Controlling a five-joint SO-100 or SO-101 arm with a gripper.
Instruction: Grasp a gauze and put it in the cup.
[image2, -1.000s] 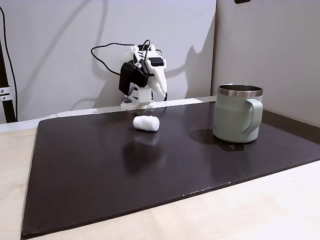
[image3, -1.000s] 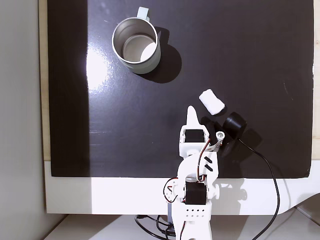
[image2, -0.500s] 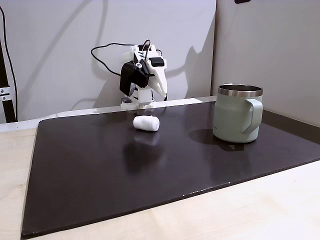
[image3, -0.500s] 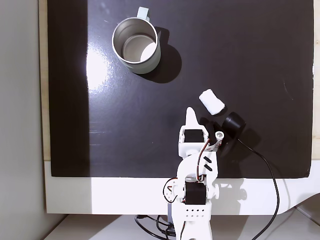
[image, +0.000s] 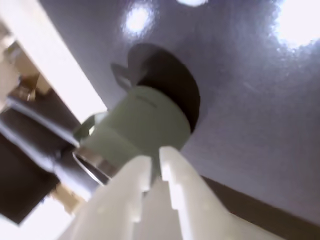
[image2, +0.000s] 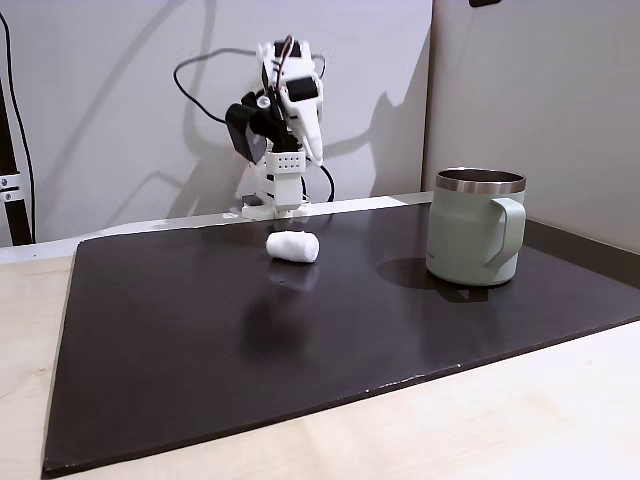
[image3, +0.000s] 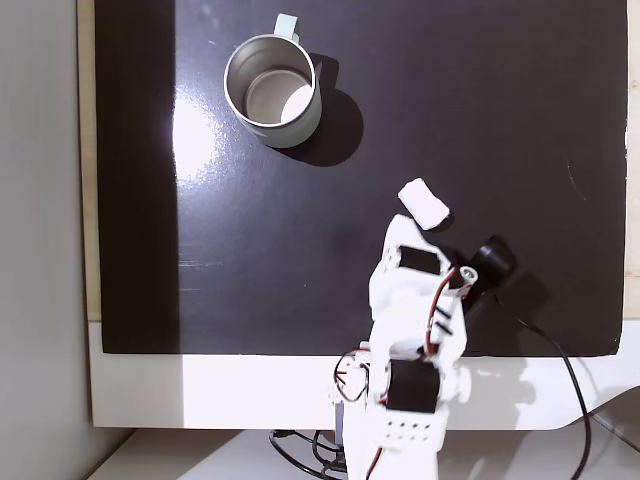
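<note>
Now lifted higher than a second ago: white two-finger gripper (image2: 314, 150), jaws nearly closed, empty | small white gauze roll (image2: 292, 246) unmoved on black mat (image2: 300, 340) | sage-green metal mug (image2: 476, 226) unmoved, well apart

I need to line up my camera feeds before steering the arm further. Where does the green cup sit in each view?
Wrist view: the cup sits at centre, lying sideways in the picture, just above the gripper.
Fixed view from the front: the cup stands right of centre on the black mat, handle toward the camera.
Fixed view from above: the cup is at upper left, handle pointing up.
Shared landmark: the black mat.
</note>
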